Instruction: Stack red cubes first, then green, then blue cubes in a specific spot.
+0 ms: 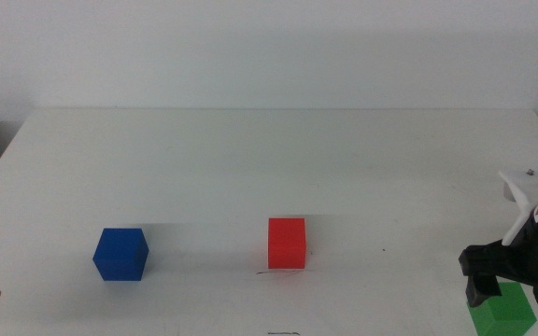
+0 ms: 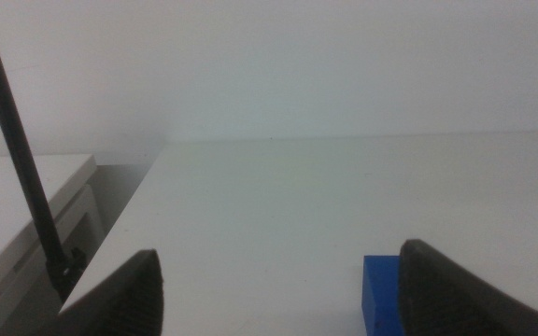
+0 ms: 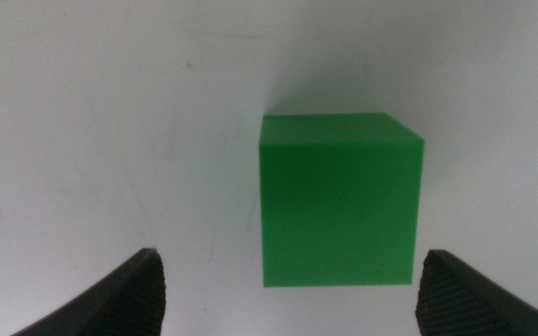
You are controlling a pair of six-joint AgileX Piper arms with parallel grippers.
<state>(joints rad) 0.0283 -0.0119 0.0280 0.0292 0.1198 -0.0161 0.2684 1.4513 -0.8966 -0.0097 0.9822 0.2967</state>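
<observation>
The red cube [image 1: 287, 243] sits at lower centre of the middle view, its front edge touching a short thin dark line [image 1: 271, 273] on the white worktop [image 1: 250, 159]. Judged from this, step 1 is done: the red cube occupies the marked spot. A 2nd faint dark line lies near the bottom edge of the frame, below the cube.

Step 2, fetching the green cube [image 1: 503, 313], appears to be in hand. The green cube rests on the worktop at the lower right corner of the middle view. The right pincer [image 1: 512, 280] hangs directly over it. In the right wrist view the 2 dark jaws stand wide apart with the green cube [image 3: 338, 200] ahead of them and nearer one jaw than the other; the pincer grips nothing.

The blue cube [image 1: 120, 254] rests at lower left of the middle view, well apart from the red cube. The left pincer [image 2: 278, 299] waits near it at the bottom left edge, jaws spread wide and holding nothing; the blue cube [image 2: 381, 294] shows beside 1 jaw.

The next move calls for centring the right pincer on the green cube, lowering until the jaws flank its 2 side faces, then closing squarely. An off-centre closure could push or twist the cube.
</observation>
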